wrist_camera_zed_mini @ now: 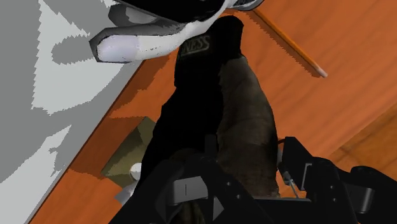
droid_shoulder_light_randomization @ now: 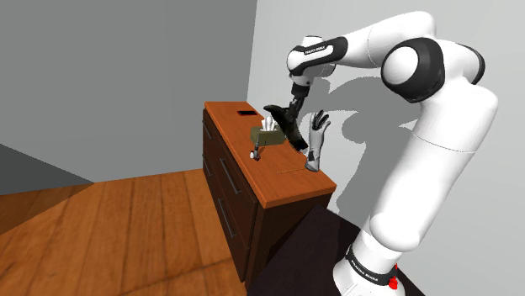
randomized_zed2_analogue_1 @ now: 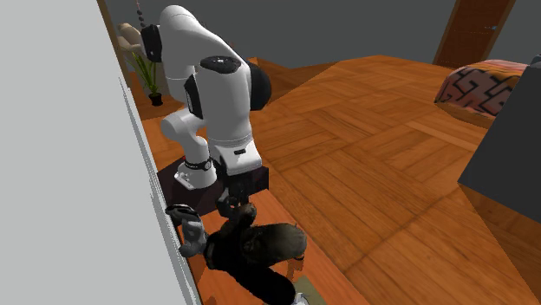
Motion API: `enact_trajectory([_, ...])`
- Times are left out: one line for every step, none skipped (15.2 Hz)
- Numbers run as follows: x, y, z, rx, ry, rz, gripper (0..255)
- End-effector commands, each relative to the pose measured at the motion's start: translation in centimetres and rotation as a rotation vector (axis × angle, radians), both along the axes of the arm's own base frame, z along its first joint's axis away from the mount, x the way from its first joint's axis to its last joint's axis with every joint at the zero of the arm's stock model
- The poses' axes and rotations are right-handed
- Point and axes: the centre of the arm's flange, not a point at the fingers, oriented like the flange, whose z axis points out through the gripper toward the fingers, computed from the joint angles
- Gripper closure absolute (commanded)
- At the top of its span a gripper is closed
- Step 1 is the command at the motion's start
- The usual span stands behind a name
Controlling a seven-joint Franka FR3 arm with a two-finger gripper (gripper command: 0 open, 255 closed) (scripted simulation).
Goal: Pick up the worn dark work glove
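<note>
Arm [droid_shoulder_light_randomization: 421, 126] arcs up & over, wrist [droid_shoulder_light_randomization: 313, 60] bent down. Gripper [droid_shoulder_light_randomization: 292, 105] pts down, clamped on glove [droid_shoulder_light_randomization: 290, 130] hanging just below it.

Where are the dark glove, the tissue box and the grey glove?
dark glove [droid_shoulder_light_randomization: 294, 133], shoulder view, on the lower half of its body.
tissue box [droid_shoulder_light_randomization: 266, 137], shoulder view, on its olive side face.
grey glove [droid_shoulder_light_randomization: 317, 140], shoulder view, on its palm.
</note>
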Motion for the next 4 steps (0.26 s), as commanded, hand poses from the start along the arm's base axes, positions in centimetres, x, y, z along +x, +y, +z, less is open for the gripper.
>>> enact_trajectory([-0.05,-0.03,1.25,-0.001,-0.002,0.0,255])
enact_trajectory([-0.05,-0.03,1.78,-0.001,-0.002,0.0,255])
enact_trajectory([-0.05,-0.03,1.86,-0.001,-0.002,0.0,255])
enact_trajectory([-0.05,-0.03,1.86,-0.001,-0.002,0.0,255])
